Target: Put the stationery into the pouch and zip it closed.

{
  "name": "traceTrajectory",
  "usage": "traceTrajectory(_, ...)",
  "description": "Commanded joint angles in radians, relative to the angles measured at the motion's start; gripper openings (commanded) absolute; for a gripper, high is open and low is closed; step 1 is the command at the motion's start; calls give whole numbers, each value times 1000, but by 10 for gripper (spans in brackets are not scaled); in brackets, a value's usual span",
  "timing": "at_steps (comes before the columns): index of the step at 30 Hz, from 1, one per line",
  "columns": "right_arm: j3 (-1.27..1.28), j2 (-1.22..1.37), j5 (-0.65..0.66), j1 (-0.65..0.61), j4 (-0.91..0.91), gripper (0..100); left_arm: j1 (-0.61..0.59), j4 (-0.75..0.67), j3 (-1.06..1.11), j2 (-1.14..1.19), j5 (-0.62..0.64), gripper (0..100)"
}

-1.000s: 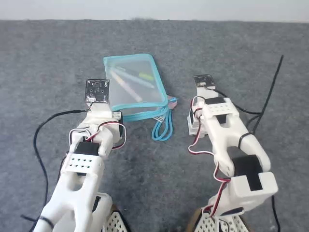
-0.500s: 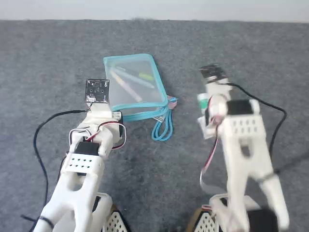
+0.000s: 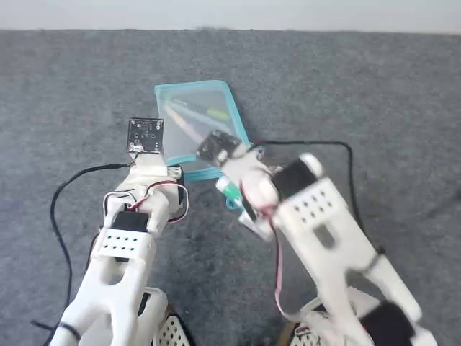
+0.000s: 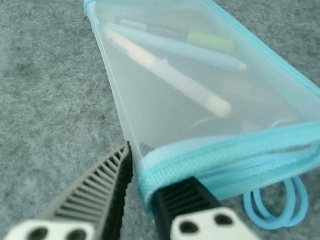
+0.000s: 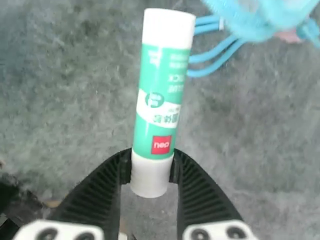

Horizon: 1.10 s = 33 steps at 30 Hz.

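Observation:
The clear pouch (image 3: 202, 126) with teal trim lies at the table's middle, with pens (image 4: 170, 75) inside it. My left gripper (image 3: 175, 173) is shut on the near corner of the pouch's zipper edge (image 4: 150, 172). A green and white glue stick (image 5: 161, 100) is held by its white cap end in my right gripper (image 5: 150, 175), which is shut on it. In the high view the glue stick (image 3: 229, 189) hangs just in front of the pouch's near edge, over the blue loop cord (image 5: 220, 47).
Grey carpet-like table surface (image 3: 374, 101) all round. The blue cord loop (image 4: 275, 205) trails from the pouch's zipper end next to a pink tag (image 5: 290, 35). A black cable (image 3: 61, 216) runs along the left arm, another (image 3: 338, 148) behind the right arm.
The right arm has swung left from the table's right side to the pouch's near edge, carrying the glue stick. The left arm and pouch have kept still.

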Motion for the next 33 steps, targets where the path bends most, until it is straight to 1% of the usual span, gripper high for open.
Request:
traceTrajectory(1, -232, 203, -21, -10, 25, 7, 15, -18, -4, -20, -11, 12)
traceTrajectory(5, -404, 386, -23, -10, 64, 7, 18, -18, -4, -18, -11, 12)
traceTrajectory(7, -485, 460, -46, -8, 73, 7, 21, -18, -4, -17, -11, 12)
traceTrajectory(13, -703, 622, -115, -8, 84, 7, 21, -17, -4, -20, -11, 12)
traceTrajectory(18, -862, 754, -138, -8, 84, 7, 23, -15, -4, -20, -11, 12)
traceTrajectory(23, -1014, 848, -233, -8, 84, 11, 23, -14, -4, -20, -11, 12)
traceTrajectory(25, -1046, 866, -252, -10, 84, 50, 23, -14, -4, -20, -11, 12)
traceTrajectory(29, -1074, 872, -250, -8, 74, 206, 23, -14, -4, -17, -11, 12)
traceTrajectory(30, -1082, 871, -250, -8, 71, 217, 23, -14, -4, -17, -11, 12)
traceTrajectory(33, -1154, 868, -249, -4, 90, 203, 21, -14, -2, -17, -11, 12)
